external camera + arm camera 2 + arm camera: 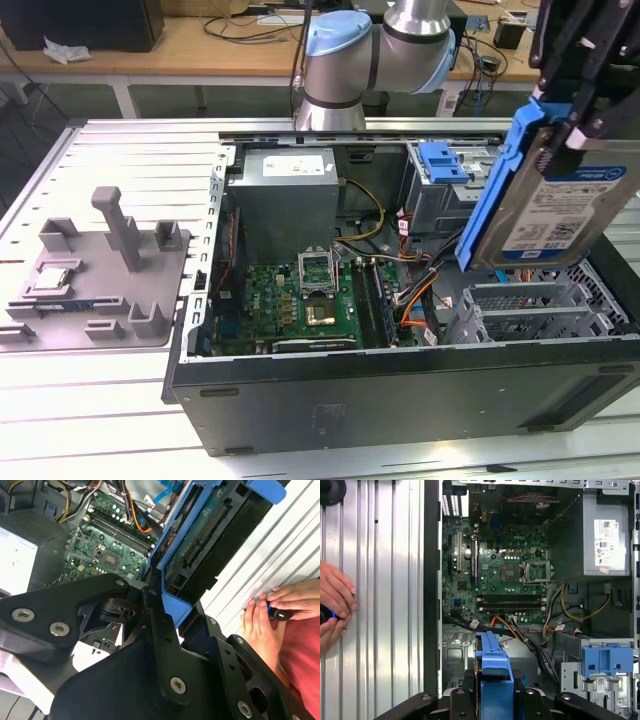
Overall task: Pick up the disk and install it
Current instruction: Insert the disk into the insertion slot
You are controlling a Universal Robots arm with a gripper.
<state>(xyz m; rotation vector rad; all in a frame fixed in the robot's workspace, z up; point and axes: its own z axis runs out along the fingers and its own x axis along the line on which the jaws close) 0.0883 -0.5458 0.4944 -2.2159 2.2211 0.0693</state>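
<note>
A: Where is the disk at this moment?

B: In the air, tilted on edge above the open computer case, at the exterior view's right, over the grey drive cage. The tool is clamped on it. Its fingers press the metal body rather than the blue bracket.

A: What worries you?

B: That grip, mostly. I judge a tilted drive could twist or slip out and fall onto the cage or the motherboard to its left.

A: And the wiring?

B: The orange and black cables lie just beside the cage, and a bracket corner could snag them. If the tilt does not match the bay, the bracket might jam.

A: Anything outside the case?

B: A person's hands rest on the tabletop near the case wall, close to the arm's working space.
</note>
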